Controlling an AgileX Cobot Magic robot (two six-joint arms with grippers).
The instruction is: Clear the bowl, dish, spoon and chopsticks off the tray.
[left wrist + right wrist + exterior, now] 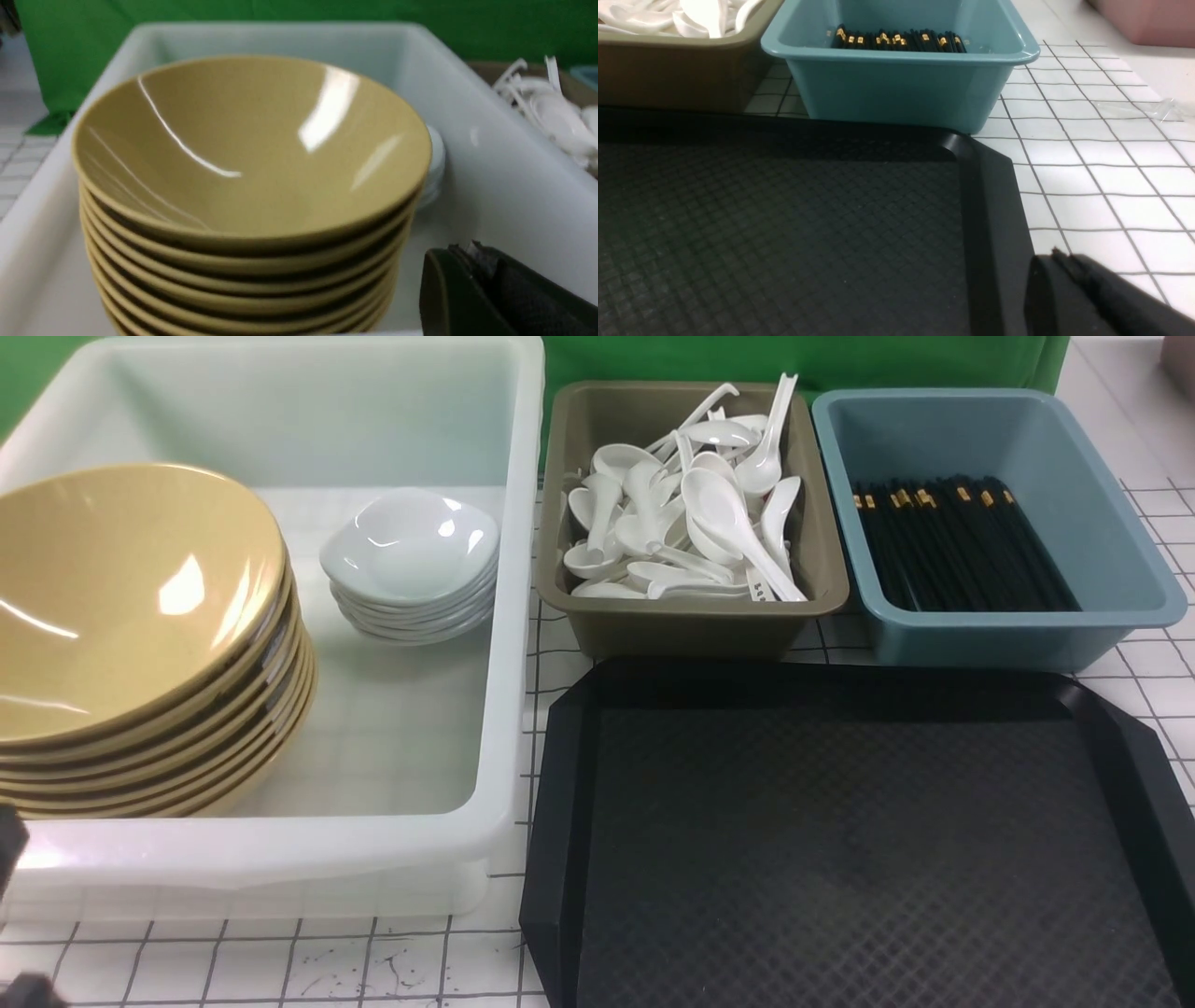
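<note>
Black diamond-textured plastic fills my view: the tray lies bare on the gridded table, with nothing resting on its surface. My right gripper shows only as a dark finger at the corner of its wrist view, hanging over the tray's rim where rim meets the white tabletop; its jaws are closed, and I see nothing held between them. Ahead of those jaws, just past the tray's far edge, sits the blue bin, and the chopsticks lie inside it in a black bundle, gold bands toward the back wall. Beside the bin, further from the right jaws, the brown bin holds a heap of white spoons, the spoon I'm tracking lying on top.

My left gripper also shows as a single dark finger, jaws closed and empty, hanging higher than the white tub's rim, just outside its front wall. Just beside those jaws stands a stack of yellow bowls, the bowl topmost. Beyond the stack, farther from the jaws, the dish crowns a stack of white saucers in the same tub.
</note>
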